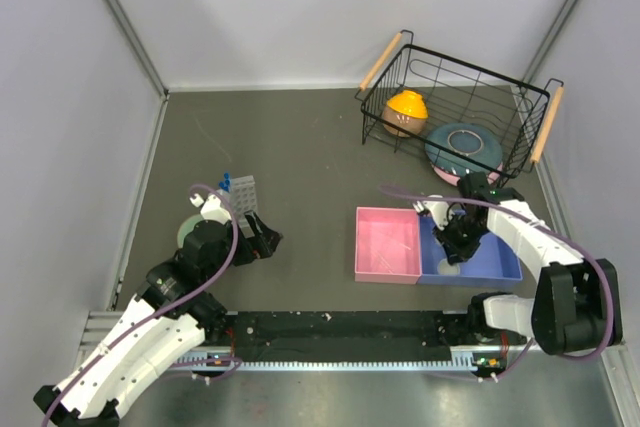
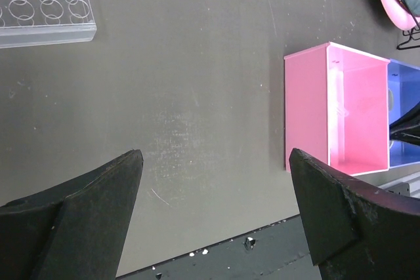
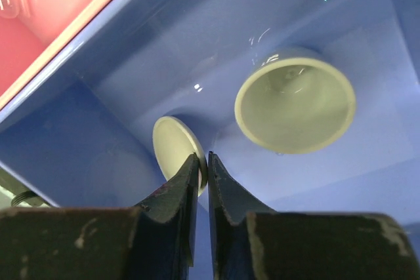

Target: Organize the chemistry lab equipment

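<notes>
My right gripper [image 3: 203, 157] reaches down into the blue bin [image 3: 197, 44] and is shut on the rim of a small round white dish [image 3: 172, 145], which stands on edge. A second white dish [image 3: 295, 104] lies beside it in the same bin. From above, the right gripper [image 1: 455, 247] is over the blue bin [image 1: 495, 265]. The clear tube rack [image 1: 240, 192] stands at the left with blue-capped tubes [image 1: 226, 182] at its far end. My left gripper [image 2: 216, 155] hangs open over bare table near the rack [image 2: 42, 4], holding nothing.
A pink bin [image 1: 388, 244] adjoins the blue one, with thin clear items inside. At the back right a black wire basket [image 1: 530, 97] holds an orange bowl [image 1: 406, 112] and a teal plate [image 1: 462, 142]. A pale green bowl [image 1: 190, 230] sits beside the left arm.
</notes>
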`<state>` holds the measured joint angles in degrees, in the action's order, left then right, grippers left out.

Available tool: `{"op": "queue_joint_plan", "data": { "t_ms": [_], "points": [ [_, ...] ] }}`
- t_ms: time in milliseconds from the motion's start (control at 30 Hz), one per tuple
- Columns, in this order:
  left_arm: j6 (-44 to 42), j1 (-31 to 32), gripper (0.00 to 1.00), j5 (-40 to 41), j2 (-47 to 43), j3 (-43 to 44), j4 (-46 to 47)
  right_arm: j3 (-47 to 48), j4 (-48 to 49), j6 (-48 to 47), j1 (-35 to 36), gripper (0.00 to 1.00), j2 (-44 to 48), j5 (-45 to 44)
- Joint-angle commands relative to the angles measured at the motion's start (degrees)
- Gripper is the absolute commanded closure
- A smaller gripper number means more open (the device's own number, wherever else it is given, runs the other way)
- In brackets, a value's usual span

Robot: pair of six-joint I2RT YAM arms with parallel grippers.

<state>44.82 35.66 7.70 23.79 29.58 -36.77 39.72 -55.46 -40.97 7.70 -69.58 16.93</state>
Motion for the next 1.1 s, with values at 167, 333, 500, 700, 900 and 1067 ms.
{"op": "queue_joint_plan", "data": {
  "t_ms": [167, 333, 500, 700, 900, 1067],
  "points": [
    [-1.3, -0.2, 0.01, -1.3, 0.6, 2.7, 2.7, 1.0, 1.3, -1.0, -0.4, 0.75, 0.7, 0.1],
    [-2.9, -0.3, 0.01, -0.9, 1.7, 5.0, 1.5, 4.7, -4.3, -1.3, -0.5, 0.57, 6.4, -0.9],
    [-6.3, -0.3, 0.01, 0.2, 3.7, 9.5, 0.2, 12.3, -9.1, -1.2, -0.5, 0.41, 11.3, -0.6],
    [-11.9, -0.3, 0.01, 1.1, 8.6, 19.4, -2.0, 25.0, -11.9, 1.5, -0.5, 0.17, 14.8, 2.5],
    [-17.2, -0.7, 0.01, 3.4, 13.9, 31.1, -5.5, 37.2, -7.9, 9.7, -0.4, 0.01, 14.8, 2.6],
    [-21.9, -1.2, 0.01, 7.1, 17.5, 39.0, -8.5, 40.8, 3.6, 26.0, -1.1, 0.01, 14.0, -11.2]
  ]
}}
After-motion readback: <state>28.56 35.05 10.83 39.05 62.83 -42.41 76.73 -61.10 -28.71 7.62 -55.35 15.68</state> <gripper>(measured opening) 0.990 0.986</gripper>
